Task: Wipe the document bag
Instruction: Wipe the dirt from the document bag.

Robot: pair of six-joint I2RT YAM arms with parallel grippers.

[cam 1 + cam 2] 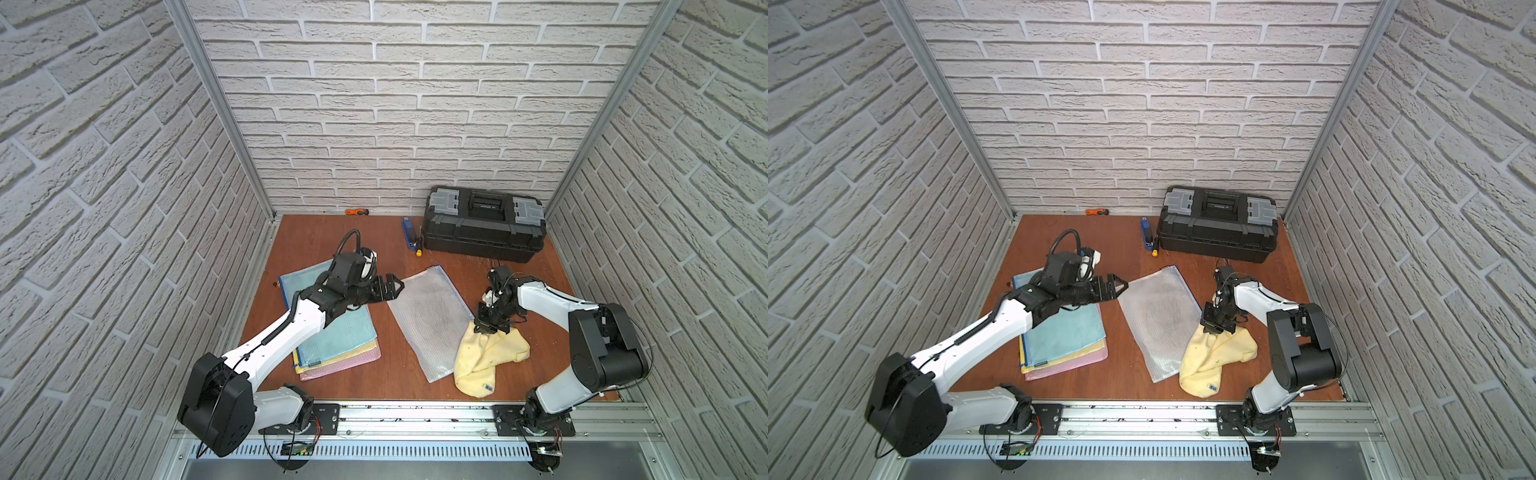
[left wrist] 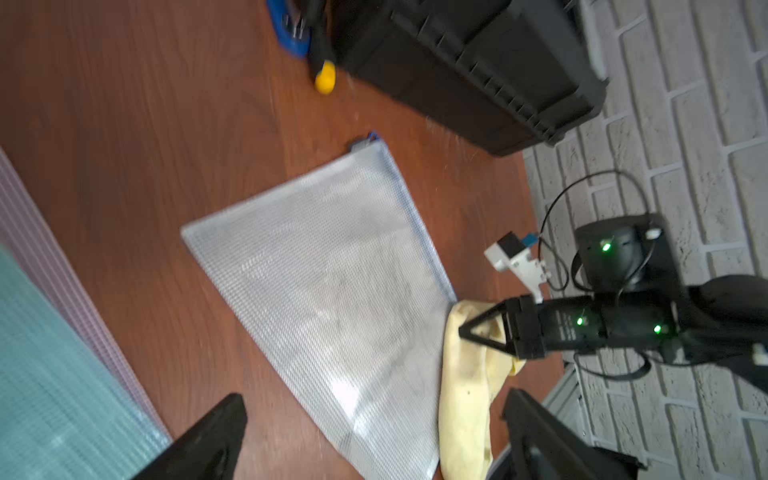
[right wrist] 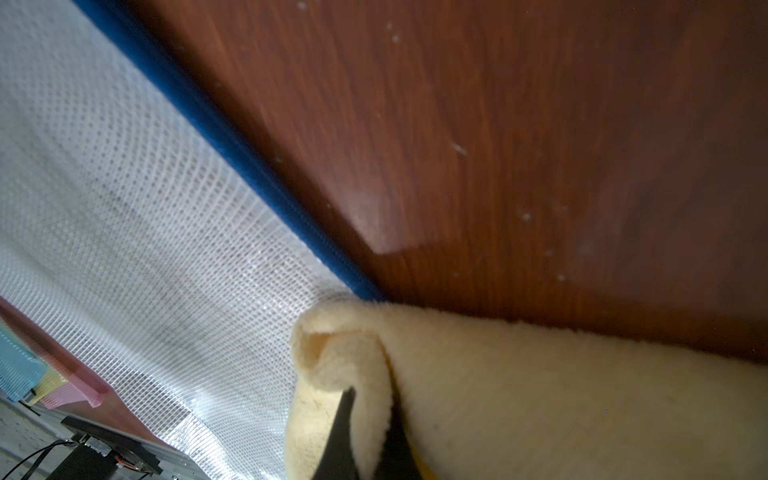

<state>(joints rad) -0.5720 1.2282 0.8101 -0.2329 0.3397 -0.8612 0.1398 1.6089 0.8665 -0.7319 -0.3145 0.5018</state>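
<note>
**Wiping step, cloth poised at the bag's edge.** The translucent white mesh document bag with a blue zip edge (image 1: 428, 320) lies flat and askew on the reddish-brown wooden tabletop (image 1: 307, 241), just in front of the black plastic toolbox (image 1: 484, 224). A greyish smear shows across its middle. The right gripper (image 1: 485, 329) is clamped on a raised fold of the pale yellow fleece cloth (image 1: 490, 361). The cloth rests at the bag's zip edge, at the end away from the toolbox, lapping onto the mesh. The left gripper (image 1: 392, 286) hangs empty, jaws spread wide, near the bag's toolbox-end corner on the side away from the cloth.

To wipe well, the cloth should probably be pressed flat and drawn across the smear in long overlapping strokes. The light bag may slide, so the free gripper would do well to pin that corner.

A stack of blue, yellow and pink mesh bags (image 1: 345, 340) lies well to the left of the toolbox, under the left arm. An orange-handled tool (image 1: 357, 212) and a blue tool with a yellow-tipped handle (image 1: 409, 233) lie left of the toolbox, by the back wall. White brick-pattern walls (image 1: 415, 104) enclose the table on three sides.
</note>
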